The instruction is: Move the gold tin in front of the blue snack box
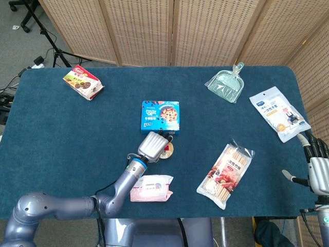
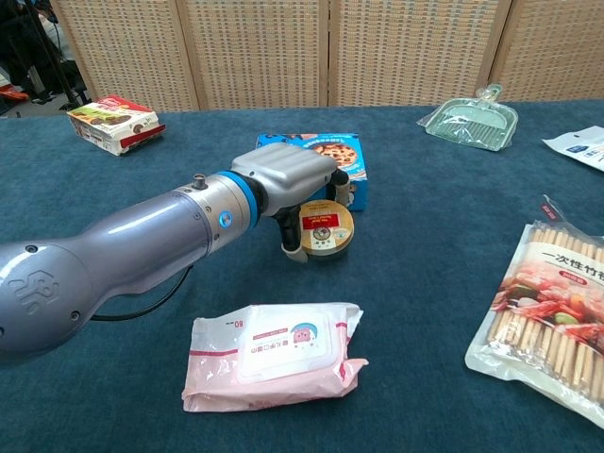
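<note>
The gold tin [image 2: 326, 231] stands tilted on edge on the blue cloth, just in front of the blue snack box [image 2: 332, 162]. In the head view the gold tin [image 1: 167, 150] peeks out beside the knuckles, below the blue snack box [image 1: 160, 116]. My left hand [image 2: 288, 189] grips the tin, fingers wrapped around its rim, seen from above as left hand [image 1: 152, 146]. My right hand [image 1: 318, 167] hangs off the table's right edge, fingers apart, holding nothing.
A pink wipes pack [image 2: 274, 354] lies near the front under my left forearm. A chopstick pack [image 2: 552, 316] is at right, a green dustpan [image 1: 226, 85] and white pouch [image 1: 277, 113] at back right, a cookie box [image 1: 82, 83] at back left.
</note>
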